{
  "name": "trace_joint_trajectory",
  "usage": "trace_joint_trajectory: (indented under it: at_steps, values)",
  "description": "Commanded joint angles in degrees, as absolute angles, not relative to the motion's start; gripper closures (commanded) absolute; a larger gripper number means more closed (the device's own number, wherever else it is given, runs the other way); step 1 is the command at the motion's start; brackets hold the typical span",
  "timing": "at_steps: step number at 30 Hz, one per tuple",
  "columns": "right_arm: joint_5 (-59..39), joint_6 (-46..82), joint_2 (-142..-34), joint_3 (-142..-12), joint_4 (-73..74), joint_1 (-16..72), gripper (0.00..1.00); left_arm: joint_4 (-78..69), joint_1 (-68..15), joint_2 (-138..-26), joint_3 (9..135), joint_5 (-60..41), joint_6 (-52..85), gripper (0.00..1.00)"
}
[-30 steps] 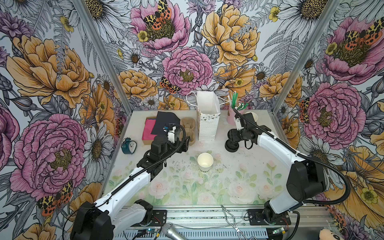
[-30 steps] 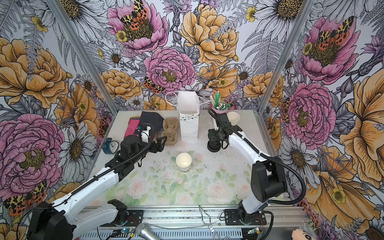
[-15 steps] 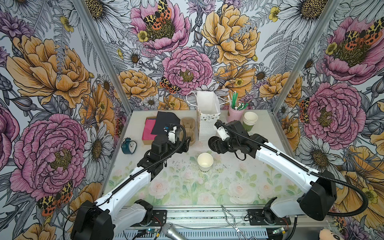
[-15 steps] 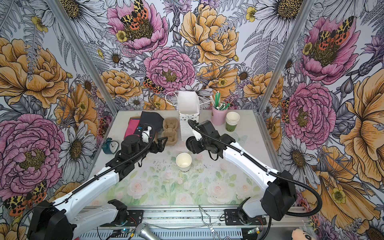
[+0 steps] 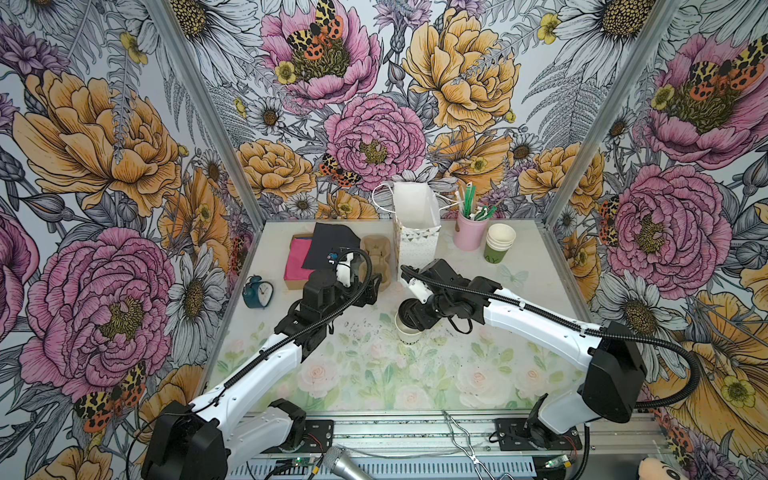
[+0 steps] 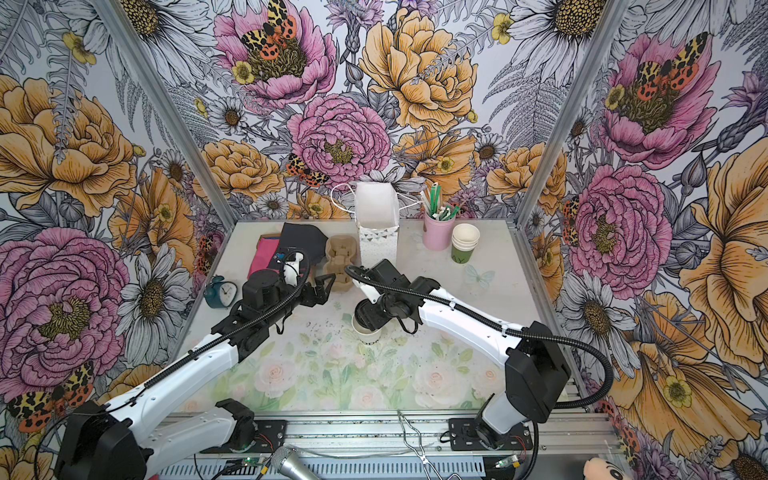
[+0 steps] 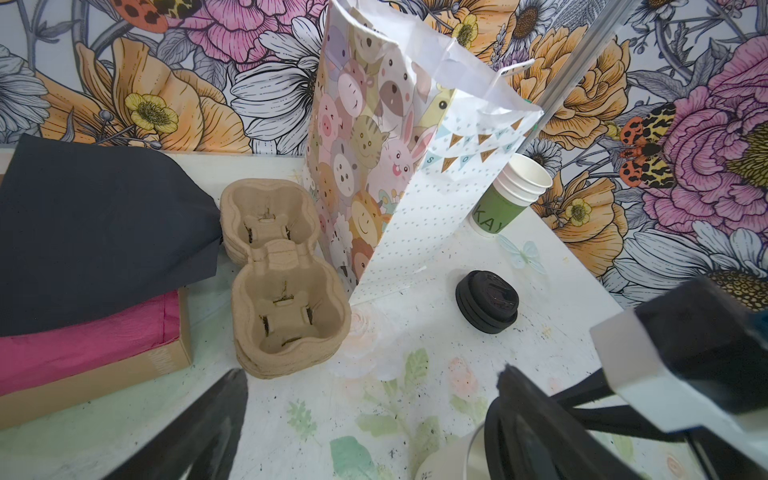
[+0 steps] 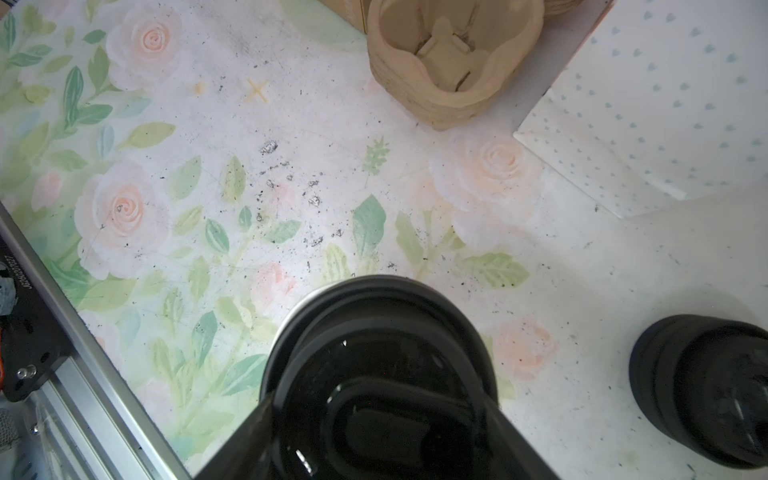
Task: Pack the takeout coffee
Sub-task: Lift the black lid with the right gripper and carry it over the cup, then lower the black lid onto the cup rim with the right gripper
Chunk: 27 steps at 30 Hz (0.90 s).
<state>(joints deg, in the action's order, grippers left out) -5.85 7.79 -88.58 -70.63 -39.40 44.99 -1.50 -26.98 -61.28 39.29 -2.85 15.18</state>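
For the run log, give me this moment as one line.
phase: lidding | right gripper: shut on black lid, over paper cup, seating unclear | left gripper: open, empty, beside cup carrier | bag: upright

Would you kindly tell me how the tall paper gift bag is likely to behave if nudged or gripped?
The gift bag stands tall on a narrow base and looks empty from above, so it is probably light and apt to tip or slide. Its thin paper walls would likely crumple if squeezed.

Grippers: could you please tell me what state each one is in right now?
Left gripper: open, holding nothing.
Right gripper: closed on the round black plastic lid.
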Motion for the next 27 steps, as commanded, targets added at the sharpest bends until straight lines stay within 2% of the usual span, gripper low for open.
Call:
trace_joint_trajectory:
  at_steps: [1,27]
  values:
    - [-5.3,6.9,-89.5,-71.3,-39.2,45.1,0.36,-2.4,-27.1,-61.4,38.4,-3.6,16.1,0.05]
    - [-3.5,6.2,-92.2,-72.4,-39.4,48.5,0.34,-2.5,-27.0,-61.9,38.6,-3.4,15.7,0.04]
